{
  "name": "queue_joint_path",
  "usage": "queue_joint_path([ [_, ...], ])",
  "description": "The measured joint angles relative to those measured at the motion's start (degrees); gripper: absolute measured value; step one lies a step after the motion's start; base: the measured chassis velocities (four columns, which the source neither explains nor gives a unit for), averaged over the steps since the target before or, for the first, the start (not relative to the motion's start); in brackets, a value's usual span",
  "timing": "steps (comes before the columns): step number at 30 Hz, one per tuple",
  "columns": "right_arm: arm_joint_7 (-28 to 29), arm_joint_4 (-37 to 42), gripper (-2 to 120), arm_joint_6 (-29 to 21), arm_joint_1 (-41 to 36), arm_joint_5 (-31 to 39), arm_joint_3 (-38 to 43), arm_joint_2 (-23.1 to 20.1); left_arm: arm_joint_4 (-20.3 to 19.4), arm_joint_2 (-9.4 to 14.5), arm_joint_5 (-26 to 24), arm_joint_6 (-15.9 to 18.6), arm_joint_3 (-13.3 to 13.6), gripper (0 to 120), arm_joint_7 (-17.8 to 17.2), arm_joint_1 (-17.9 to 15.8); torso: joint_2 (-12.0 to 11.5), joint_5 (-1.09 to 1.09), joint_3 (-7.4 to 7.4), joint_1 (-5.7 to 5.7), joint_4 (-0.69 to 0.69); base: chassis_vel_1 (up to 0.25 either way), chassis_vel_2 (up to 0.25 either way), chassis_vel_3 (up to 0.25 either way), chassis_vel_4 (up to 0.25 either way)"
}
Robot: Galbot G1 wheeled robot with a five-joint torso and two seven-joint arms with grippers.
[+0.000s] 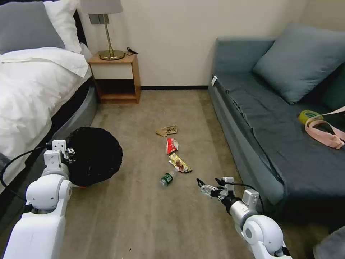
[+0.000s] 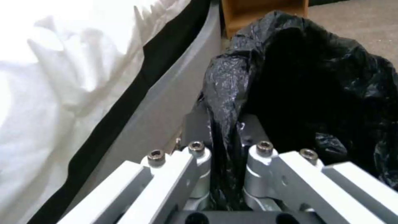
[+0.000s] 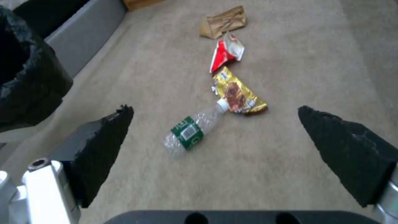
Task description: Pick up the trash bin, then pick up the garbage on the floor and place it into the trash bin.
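Beige carpet (image 1: 136, 216) runs between a white-sheeted bed (image 1: 32, 82) on one side and a grey sofa (image 1: 273, 118) on the other, with a small wooden nightstand (image 1: 115, 77) and brass lamp (image 1: 107, 36) against the far wall. Beside the bed, the trash bin (image 1: 94, 156) is tipped so its black-lined mouth faces into the room, and the left gripper (image 2: 226, 146) is pressed together on a fold of the bin's black liner (image 2: 224, 102) at the rim; whether the bin is off the floor I cannot tell. So the first step, taking hold of the bin, looks done, and the collecting of litter seems to be starting. The garbage lies in a loose line down the middle of the carpet: crumpled tan paper (image 1: 167, 130) farthest off, then a red-and-white wrapper (image 1: 172, 145), a yellow-brown snack wrapper (image 1: 180, 163), and nearest the robot a small green-labelled bottle (image 1: 167, 178), its cap just touching the snack wrapper. The right gripper (image 1: 207, 186) hangs low near the sofa's front, spread wide and holding nothing, aimed toward the bottle but apart from it. To my eye, the next move calls for lowering those fingers (image 3: 104, 146) astride the bottle's body, across its length, and closing gently, since a round, thin bottle could roll or squirt away on the carpet.
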Motion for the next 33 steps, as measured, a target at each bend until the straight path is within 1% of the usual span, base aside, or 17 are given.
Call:
queue_joint_path([
  [12,-0.20,-1.01,100,-0.13,0.82,-0.73,-1.13,-0.38,0.47,0.04,0.07,-0.16,-0.18,5,0.09,0.08,0.00,0.00,0.00,0.00,0.00,-0.090,0.096,0.094,-0.088],
  [23,-0.43,-2.32,100,-0.18,1.58,-1.13,-2.00,-0.47,1.06,-0.36,0.17,-0.21,-0.01,5,0.13,-0.72,0.00,0.00,0.00,0.00,0.01,-0.095,0.095,0.099,-0.099],
  [33,-0.78,-2.88,100,-0.16,1.60,-1.90,-2.67,-0.55,1.11,-0.60,0.31,-0.43,0.09,5,0.22,-0.37,0.00,0.00,0.00,0.00,0.00,-0.108,0.096,0.101,-0.087],
])
